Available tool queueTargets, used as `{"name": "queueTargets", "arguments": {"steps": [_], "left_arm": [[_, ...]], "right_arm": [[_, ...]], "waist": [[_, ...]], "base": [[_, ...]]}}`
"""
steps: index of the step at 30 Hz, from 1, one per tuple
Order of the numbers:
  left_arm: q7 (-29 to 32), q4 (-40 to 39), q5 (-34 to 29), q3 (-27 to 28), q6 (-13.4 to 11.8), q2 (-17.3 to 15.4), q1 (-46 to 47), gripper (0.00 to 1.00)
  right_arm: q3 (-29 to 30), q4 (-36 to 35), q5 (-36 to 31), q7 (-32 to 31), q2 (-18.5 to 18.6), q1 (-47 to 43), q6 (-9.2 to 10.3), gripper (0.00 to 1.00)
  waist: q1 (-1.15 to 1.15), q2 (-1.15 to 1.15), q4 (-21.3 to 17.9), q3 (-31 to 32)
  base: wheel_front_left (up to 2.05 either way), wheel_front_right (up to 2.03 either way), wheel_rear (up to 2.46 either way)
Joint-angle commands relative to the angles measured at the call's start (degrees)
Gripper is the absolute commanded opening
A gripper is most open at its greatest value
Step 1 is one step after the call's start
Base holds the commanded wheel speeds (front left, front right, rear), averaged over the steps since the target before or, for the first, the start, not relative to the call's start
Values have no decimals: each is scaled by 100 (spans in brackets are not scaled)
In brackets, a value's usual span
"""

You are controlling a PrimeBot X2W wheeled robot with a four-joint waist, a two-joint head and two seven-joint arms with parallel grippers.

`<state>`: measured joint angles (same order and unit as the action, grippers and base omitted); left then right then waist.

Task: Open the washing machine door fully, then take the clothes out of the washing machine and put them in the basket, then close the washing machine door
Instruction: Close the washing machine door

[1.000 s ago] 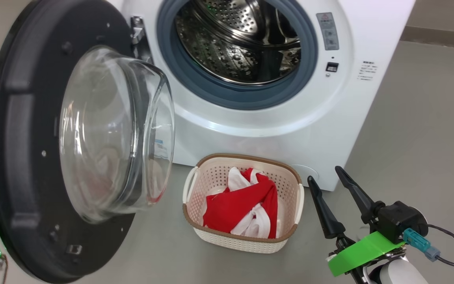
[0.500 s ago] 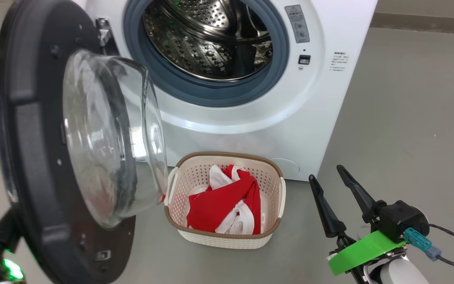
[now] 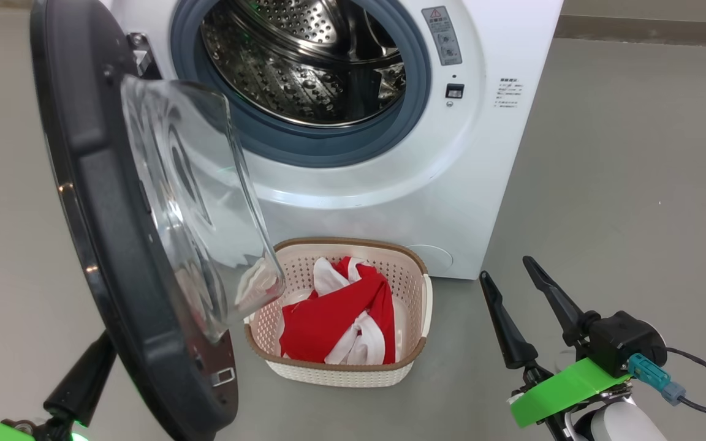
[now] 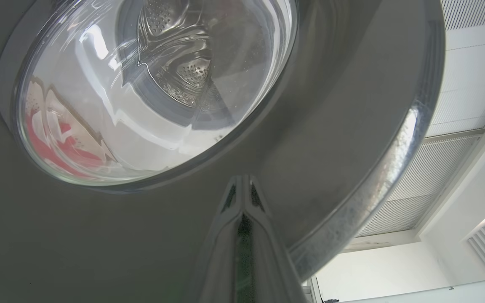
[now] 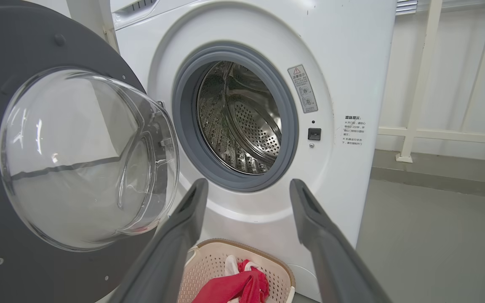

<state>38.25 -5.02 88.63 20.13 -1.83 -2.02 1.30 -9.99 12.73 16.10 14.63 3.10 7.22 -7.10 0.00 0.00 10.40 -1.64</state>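
While the washing machine door (image 3: 98, 196) stands swung out on its hinge along the left of the head view, nearly edge-on to the camera, its clear glass bowl (image 3: 200, 202) bulges toward the middle of the frame. At the upper centre, the washing machine (image 3: 390, 184) shows its grey rubber ring and perforated steel drum (image 3: 304, 61); no garment can be seen inside the drum. A warning label (image 3: 442, 35) sits to the upper right of the opening.

On the floor (image 3: 635, 184) at the lower centre, just in front of the machine, rests the basket (image 3: 353, 370). The clothes (image 3: 328, 324), red with white bands, lie heaped inside it. The door's glass bowl overlaps the basket's left rim in the frame.

At the lower right, the right hand (image 3: 505, 268) hangs with its two dark fingers spread wide and nothing between them, well apart from the basket. In the right wrist view, these fingers (image 5: 183, 235) frame the machine's front.

In the left wrist view, the left hand (image 4: 242, 181) has its fingers pressed together, pointing at the door's glossy outer face near the shiny rim. Contact with the door cannot be judged.
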Motion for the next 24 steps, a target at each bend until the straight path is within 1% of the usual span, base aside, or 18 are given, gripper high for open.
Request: {"name": "queueTargets", "arguments": {"steps": [1, 11, 15, 18, 19, 20, 21, 22, 24], "left_arm": [[23, -221, 96, 76, -22, -87, 61, 0], [-290, -220, 349, -206, -78, -87, -59, 0], [-368, -177, 363, -287, -44, -87, -83, 0], [-559, -182, 260, -249, 65, -86, -106, 0], [-654, -183, 213, -218, 123, -86, -109, 18], [-749, -190, 146, -187, 189, -86, -115, 49], [-858, -193, 89, -144, 269, -86, -117, 94], [-973, -177, 91, -104, 298, -86, -115, 100], [-1234, -210, -117, -33, 406, -90, -134, 100]], "right_arm": [[-124, -148, -27, 37, -21, 156, -39, 100], [-138, -173, 30, 37, -22, 110, -39, 100], [-140, -178, 39, 37, -22, 93, -39, 100], [-143, -178, 38, 37, -22, 71, -39, 100], [-145, -179, 43, 37, -22, 62, -39, 100], [-147, -180, 47, 37, -22, 56, -39, 100], [-149, -181, 50, 37, -22, 50, -39, 100], [-148, -182, 54, 37, -22, 44, -39, 100], [-141, -177, 60, 37, -22, 24, -39, 100]], "waist": [[0, 0, -17, 10], [0, 0, -80, 53], [0, 0, -90, 90], [0, 0, -91, 123], [0, 0, -90, 130], [0, 0, -86, 134], [0, 0, -79, 139], [0, 0, -70, 145], [0, 0, -36, 159]], "base": [[0, 0, 0], [0, 0, 0], [0, 0, 0], [0, 0, 0], [0, 0, 0], [0, 0, 0], [0, 0, 0], [0, 0, 0], [0, 0, 0]]}}
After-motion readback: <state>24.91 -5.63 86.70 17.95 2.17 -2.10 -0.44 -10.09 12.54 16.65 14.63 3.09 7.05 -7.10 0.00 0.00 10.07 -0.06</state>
